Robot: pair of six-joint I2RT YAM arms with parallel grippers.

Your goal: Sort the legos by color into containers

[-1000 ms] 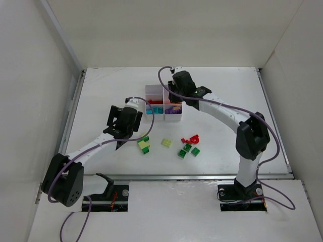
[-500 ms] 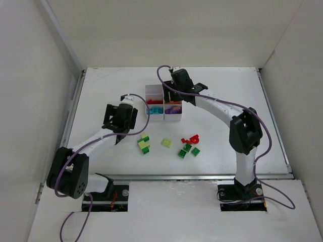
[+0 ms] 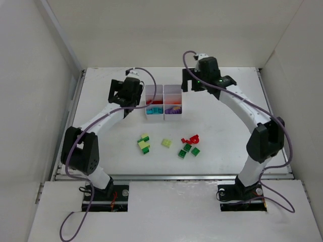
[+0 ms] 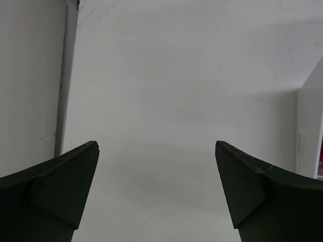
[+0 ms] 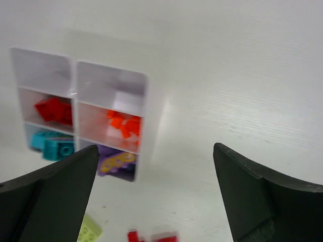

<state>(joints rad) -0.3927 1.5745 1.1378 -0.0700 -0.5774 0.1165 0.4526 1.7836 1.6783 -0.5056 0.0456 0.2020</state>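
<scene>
The white containers box (image 3: 164,97) (image 5: 147,99) stands at mid table, holding red legos (image 5: 53,110), orange (image 5: 125,123), teal (image 5: 50,145) and purple (image 5: 115,162); its two far compartments look empty. Loose legos lie nearer the arms: green and yellow-green (image 3: 144,144), yellow-green (image 3: 166,143), red (image 3: 191,138), green (image 3: 187,149). My right gripper (image 3: 202,85) (image 5: 154,174) hangs open and empty to the right of the box. My left gripper (image 3: 126,98) (image 4: 156,171) is open over bare table just left of the box, nothing between its fingers.
White enclosure walls rise on three sides; a metal rail (image 4: 65,75) runs along the table's left edge. The box's side wall (image 4: 309,131) shows at the right of the left wrist view. A loose yellow-green brick (image 5: 90,231) and a red one (image 5: 151,236) lie below the box.
The right gripper opened over the box and drew off to the right. The left arm swung from beside the loose bricks to the far left side of the box, staying open.
</scene>
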